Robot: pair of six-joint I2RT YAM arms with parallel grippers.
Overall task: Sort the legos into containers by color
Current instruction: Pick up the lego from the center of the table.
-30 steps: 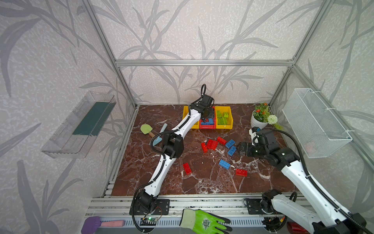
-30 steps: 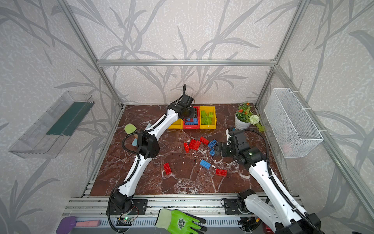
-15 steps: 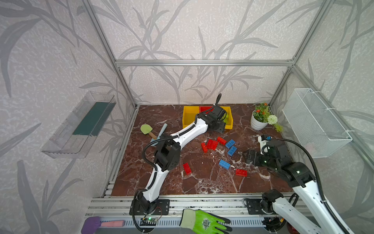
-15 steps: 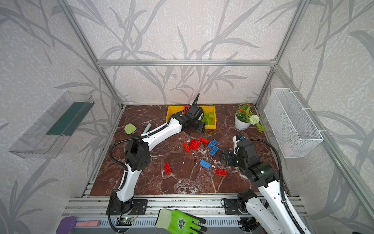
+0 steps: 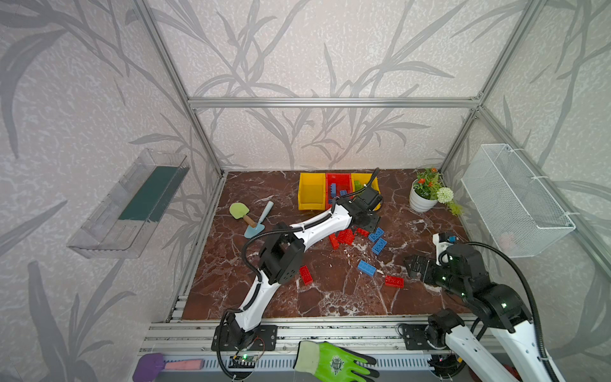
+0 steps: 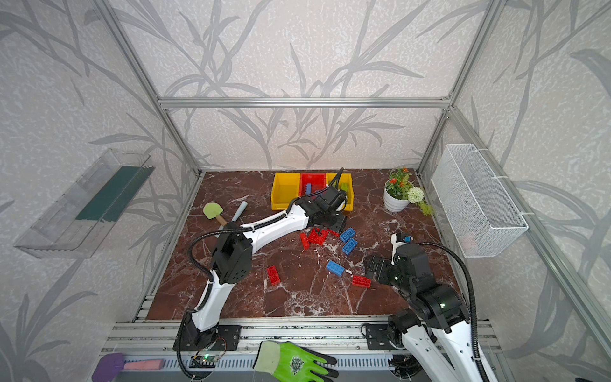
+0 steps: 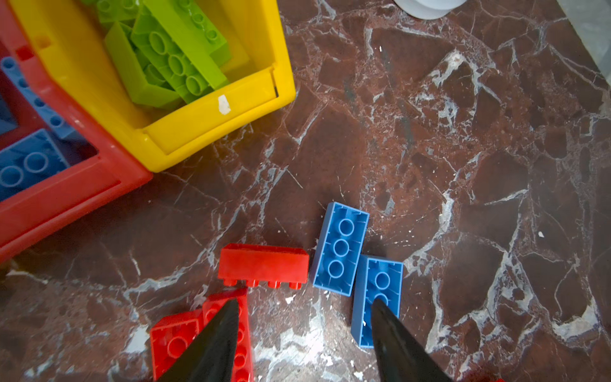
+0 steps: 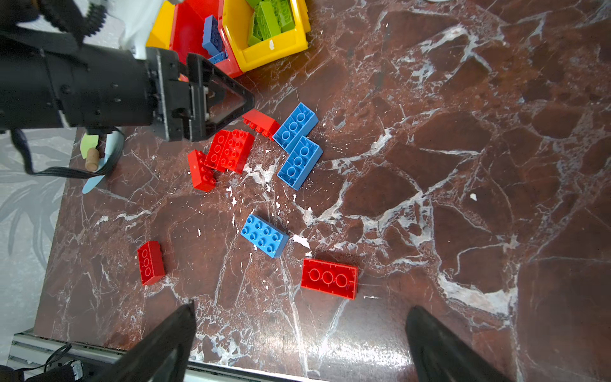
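Note:
The containers stand in a row at the back: an empty yellow bin [image 5: 310, 196], a red bin [image 5: 337, 185] holding blue legos [image 7: 26, 162], and a yellow bin [image 7: 211, 129] holding green legos [image 7: 172, 56]. My left gripper [image 5: 365, 221] [image 7: 305, 302] hangs open and empty a little way above the floor. One finger is over a red cluster [image 7: 178, 344], the other over a blue brick [image 7: 377, 287]. A red brick on its side [image 7: 263, 264] and another blue brick [image 7: 340, 248] lie just beyond. My right gripper [image 5: 413, 266] [image 8: 302, 307] stands wide open near a red brick [image 8: 329, 278].
Loose on the floor lie a blue brick [image 5: 366, 268] and a red brick [image 5: 305, 275]. Toy shovels [image 5: 248, 218] lie at the left, a potted plant [image 5: 425, 195] at the back right. A wire basket [image 5: 515, 198] and a clear tray [image 5: 132, 201] hang on the side walls.
My left gripper has swung from over the bins forward to the red and blue pile, its jaws narrowing somewhat. My right arm has drawn back toward the front right.

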